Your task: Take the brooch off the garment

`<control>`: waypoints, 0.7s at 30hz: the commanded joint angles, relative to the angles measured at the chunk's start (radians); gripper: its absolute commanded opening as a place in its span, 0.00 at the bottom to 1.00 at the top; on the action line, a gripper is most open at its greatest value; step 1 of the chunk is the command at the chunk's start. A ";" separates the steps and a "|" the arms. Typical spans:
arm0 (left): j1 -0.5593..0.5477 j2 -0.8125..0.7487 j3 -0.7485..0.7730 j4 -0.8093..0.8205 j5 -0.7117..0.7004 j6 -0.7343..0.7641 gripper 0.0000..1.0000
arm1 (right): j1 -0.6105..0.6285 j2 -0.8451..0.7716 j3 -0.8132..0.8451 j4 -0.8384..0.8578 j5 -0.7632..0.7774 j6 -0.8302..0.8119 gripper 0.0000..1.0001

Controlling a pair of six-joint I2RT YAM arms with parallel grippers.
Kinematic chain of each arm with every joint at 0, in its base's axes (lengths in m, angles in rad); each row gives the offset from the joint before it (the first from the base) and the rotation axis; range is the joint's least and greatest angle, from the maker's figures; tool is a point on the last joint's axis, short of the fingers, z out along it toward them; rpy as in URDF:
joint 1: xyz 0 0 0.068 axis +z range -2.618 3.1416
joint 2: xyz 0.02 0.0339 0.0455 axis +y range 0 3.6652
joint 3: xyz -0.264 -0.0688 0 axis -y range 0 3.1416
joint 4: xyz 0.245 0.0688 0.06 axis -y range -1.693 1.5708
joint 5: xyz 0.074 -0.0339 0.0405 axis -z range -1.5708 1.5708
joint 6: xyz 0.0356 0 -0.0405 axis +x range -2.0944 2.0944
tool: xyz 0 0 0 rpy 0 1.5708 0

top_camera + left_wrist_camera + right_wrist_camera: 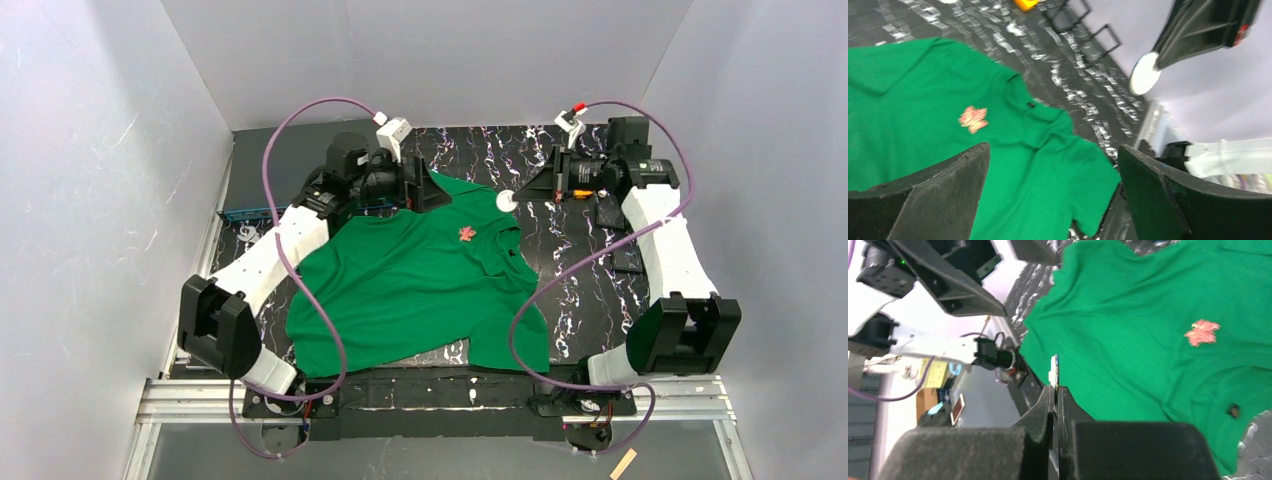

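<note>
The green polo shirt (420, 275) lies flat on the black marbled table. The red-orange maple-leaf brooch (466, 234) is pinned on its chest below the collar. It also shows in the left wrist view (973, 119) and the right wrist view (1202, 333). My left gripper (430, 190) hovers high over the shirt's back edge, open and empty (1053, 150). My right gripper (522, 194) is at the shirt's right shoulder, shut (1055, 387) on a small round grey-white disc (506, 201), seen edge-on (1054, 369) and from the left wrist (1144, 74).
A dark grey box with a blue lower edge sits at the back left edge. Black frame pieces (610, 212) lie by the right arm, and an orange-yellow object (1025, 4) lies beyond them. White walls close in three sides. A dark button (1233, 411) sits on the shirt placket.
</note>
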 commanded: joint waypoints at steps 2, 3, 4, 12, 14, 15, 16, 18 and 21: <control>0.060 -0.093 0.081 -0.372 -0.232 0.221 0.98 | -0.075 0.097 0.196 -0.343 0.201 -0.310 0.01; 0.067 -0.093 0.111 -0.435 -0.262 0.263 0.98 | -0.082 0.109 0.225 -0.368 0.258 -0.352 0.01; 0.078 -0.094 0.131 -0.477 -0.268 0.304 0.98 | -0.087 0.118 0.245 -0.382 0.316 -0.378 0.01; 0.103 -0.113 0.184 -0.596 -0.481 0.350 0.98 | -0.087 0.221 0.285 -0.294 0.971 -0.527 0.01; 0.104 -0.098 0.221 -0.639 -0.484 0.363 0.98 | -0.087 0.240 0.257 -0.218 1.118 -0.562 0.01; 0.104 -0.093 0.233 -0.656 -0.488 0.364 0.98 | -0.087 0.256 0.252 -0.196 1.174 -0.583 0.01; 0.106 -0.089 0.239 -0.665 -0.494 0.363 0.98 | -0.087 0.289 0.254 -0.173 1.225 -0.599 0.01; 0.107 -0.091 0.233 -0.662 -0.499 0.356 0.98 | -0.087 0.336 0.261 -0.133 1.316 -0.625 0.01; 0.108 -0.090 0.211 -0.635 -0.498 0.344 0.98 | -0.087 0.387 0.246 -0.056 1.404 -0.679 0.01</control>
